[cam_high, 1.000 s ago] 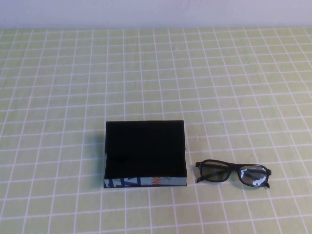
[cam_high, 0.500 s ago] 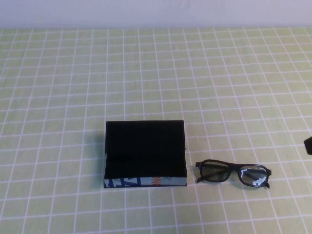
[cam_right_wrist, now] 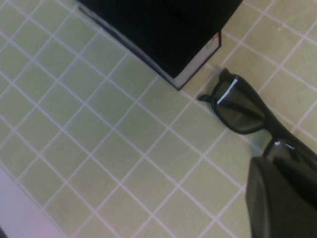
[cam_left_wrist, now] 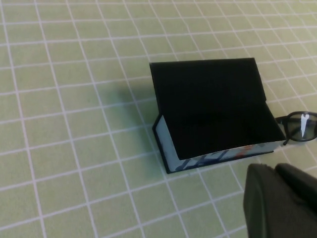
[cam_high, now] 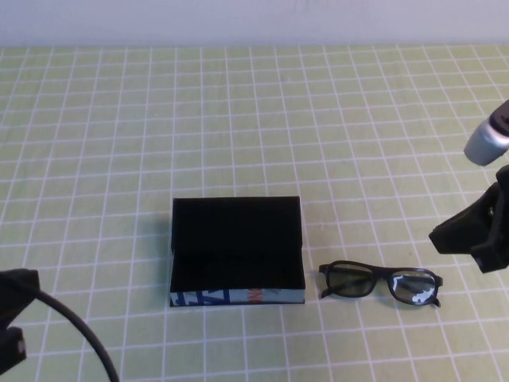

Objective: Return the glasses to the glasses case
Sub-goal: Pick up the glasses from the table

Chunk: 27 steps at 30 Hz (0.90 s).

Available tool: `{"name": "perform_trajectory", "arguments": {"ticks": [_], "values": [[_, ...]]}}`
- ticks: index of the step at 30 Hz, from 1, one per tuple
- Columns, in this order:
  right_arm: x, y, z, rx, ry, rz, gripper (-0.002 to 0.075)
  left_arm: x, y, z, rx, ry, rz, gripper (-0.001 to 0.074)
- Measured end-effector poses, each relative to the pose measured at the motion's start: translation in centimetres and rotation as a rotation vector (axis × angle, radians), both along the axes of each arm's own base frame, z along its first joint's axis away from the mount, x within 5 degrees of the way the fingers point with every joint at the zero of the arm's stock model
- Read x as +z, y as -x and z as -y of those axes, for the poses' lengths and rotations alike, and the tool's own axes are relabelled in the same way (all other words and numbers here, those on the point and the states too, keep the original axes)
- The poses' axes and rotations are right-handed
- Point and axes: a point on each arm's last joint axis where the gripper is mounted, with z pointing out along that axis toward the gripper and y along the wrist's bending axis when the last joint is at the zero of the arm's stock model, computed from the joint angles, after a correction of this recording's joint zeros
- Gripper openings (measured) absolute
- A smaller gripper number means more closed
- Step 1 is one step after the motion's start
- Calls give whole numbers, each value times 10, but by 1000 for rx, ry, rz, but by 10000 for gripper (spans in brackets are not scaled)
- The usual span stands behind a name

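Note:
The black glasses case [cam_high: 237, 247] lies open at the table's middle, its blue, white and orange printed edge facing me. The black glasses [cam_high: 380, 283] lie on the cloth just right of the case, apart from it. My right gripper [cam_high: 437, 236] hangs at the right edge, above and right of the glasses, shut and empty. My left gripper [cam_high: 24, 280] is at the lower left, well left of the case, shut and empty. The left wrist view shows the case [cam_left_wrist: 213, 106], one lens of the glasses [cam_left_wrist: 300, 126] and the left gripper [cam_left_wrist: 272, 169]. The right wrist view shows the case's corner [cam_right_wrist: 163, 29], the glasses [cam_right_wrist: 242, 111] and the right gripper [cam_right_wrist: 270, 159].
A green cloth with a white grid [cam_high: 254, 119] covers the table. A pale wall [cam_high: 254, 20] runs along the far edge. A black cable [cam_high: 79, 334] trails from the left arm at the lower left.
Both arms have come into the high view: the right gripper from the right edge toward the glasses, the left gripper at the lower left. The case and glasses have not moved.

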Motion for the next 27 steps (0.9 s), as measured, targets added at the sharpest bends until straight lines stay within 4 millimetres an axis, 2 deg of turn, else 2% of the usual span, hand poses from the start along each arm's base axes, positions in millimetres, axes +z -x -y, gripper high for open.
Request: {"name": "perform_trajectory", "arguments": {"ticks": [3, 6, 11, 14, 20, 27], "values": [[-2, -4, -3, 80, 79, -2, 8, 10, -1, 1, -9, -2, 9, -3], [-5, -8, -13, 164, 215, 9, 90, 17, 0, 1, -12, -2, 31, -3], [-16, -13, -40, 328, 407, 58, 342, 18, 1, 1, -20, -4, 23, -3], [-25, -19, -54, 385, 474, 115, 429, 17, 2, 1, -29, -8, 6, -3], [-43, -39, -68, 393, 513, 204, 465, 15, 4, 2, -43, -15, -20, -3], [-70, -56, -77, 392, 521, 186, 467, 15, 4, 2, -43, -15, -21, -3]]}}
